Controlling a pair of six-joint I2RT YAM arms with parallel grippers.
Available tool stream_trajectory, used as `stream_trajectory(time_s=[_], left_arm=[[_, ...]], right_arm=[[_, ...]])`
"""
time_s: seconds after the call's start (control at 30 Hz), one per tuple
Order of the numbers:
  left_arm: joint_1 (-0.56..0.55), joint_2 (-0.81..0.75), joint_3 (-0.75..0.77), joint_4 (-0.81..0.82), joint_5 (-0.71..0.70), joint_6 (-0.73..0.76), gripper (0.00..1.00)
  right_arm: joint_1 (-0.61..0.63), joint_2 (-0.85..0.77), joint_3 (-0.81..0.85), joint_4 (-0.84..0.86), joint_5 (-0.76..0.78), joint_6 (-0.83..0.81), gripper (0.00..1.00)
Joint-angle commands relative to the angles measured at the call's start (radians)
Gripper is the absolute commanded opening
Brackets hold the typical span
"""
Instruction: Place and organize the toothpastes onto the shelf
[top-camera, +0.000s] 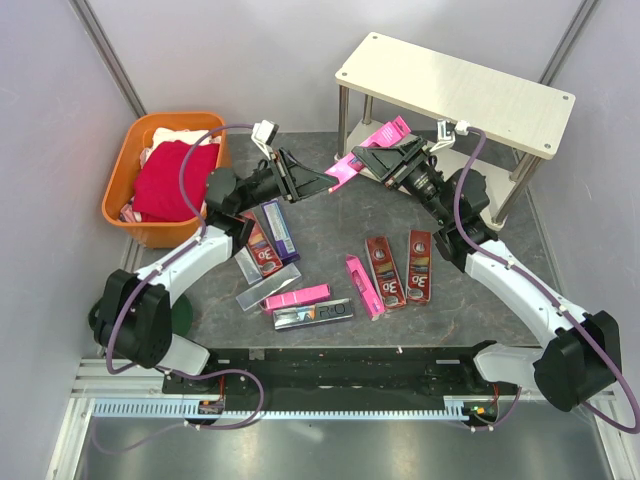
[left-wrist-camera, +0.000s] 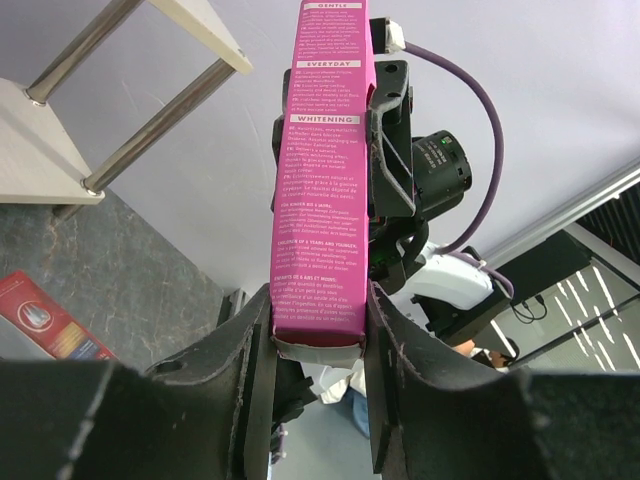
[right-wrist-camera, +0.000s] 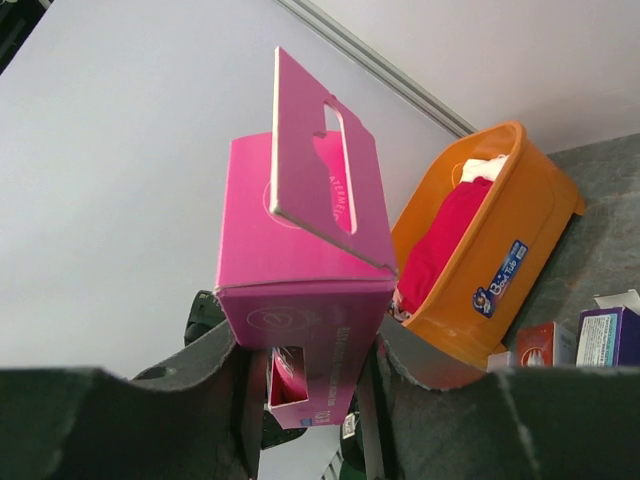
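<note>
Clerk: Orange plastic basket, far left, one. Contents: red cloth, with something pale behind it.

Checker: Next along?

Clerk: Left gripper, raised over the grey mat. Its fingers are clamped on the lower end of the held pink carton, which slants up to the right.

Checker: Loose stock below it?

Clerk: Lying flat on the mat:
- first dark red carton, touching the purple carton
- silver-grey carton
- second pink carton, just beside the silver carton
- third pink carton
- second dark red carton
- third dark red carton, side by side with the two before it

Checker: And the other arm?

Clerk: Right gripper, facing the left one. Its fingers are pressed against both sides of the same held pink carton, near the upper end. The hang tab stands open past the fingers. Both grippers grip this one item in the air.

Checker: Destination?

Clerk: Shelf, upper right, pale boards on metal legs. The held carton is near its front left leg and apart from it.
</note>
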Motion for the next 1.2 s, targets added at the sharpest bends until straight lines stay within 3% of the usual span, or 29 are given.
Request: stream_trajectory(time_s=[0.0, 0.07, 0.17, 0.37, 0.8, 1.03, 1.17], left_arm=[[-0.012, -0.050, 0.019, -0.079, -0.033, 0.121, 0.08], [-0.001, -0.074, -0.002, -0.109, -0.047, 0.151, 0.05], [0.022, -0.099, -0.037, -0.145, -0.062, 0.164, 0.02], [0.068, -0.126, -0.117, -0.165, -0.044, 0.168, 0.02], [0.098, -0.155, -0.255, -0.205, -0.038, 0.205, 0.02], [0.100, -0.065, -0.268, -0.202, -0.038, 0.216, 0.02], [0.100, 0.031, -0.199, -0.195, -0.039, 0.211, 0.02]], right_arm=[[0.003, -0.027, 0.002, -0.024, 0.033, -0.018, 0.50], [0.003, -0.046, 0.003, -0.073, 0.047, -0.050, 0.66], [0.003, -0.071, 0.010, -0.146, 0.081, -0.101, 0.81], [0.000, -0.105, 0.045, -0.292, 0.139, -0.201, 0.97], [-0.009, -0.163, 0.068, -0.426, 0.231, -0.340, 0.98], [-0.017, -0.188, 0.079, -0.456, 0.270, -0.383, 0.98], [-0.022, -0.192, 0.094, -0.473, 0.281, -0.406, 0.98]])
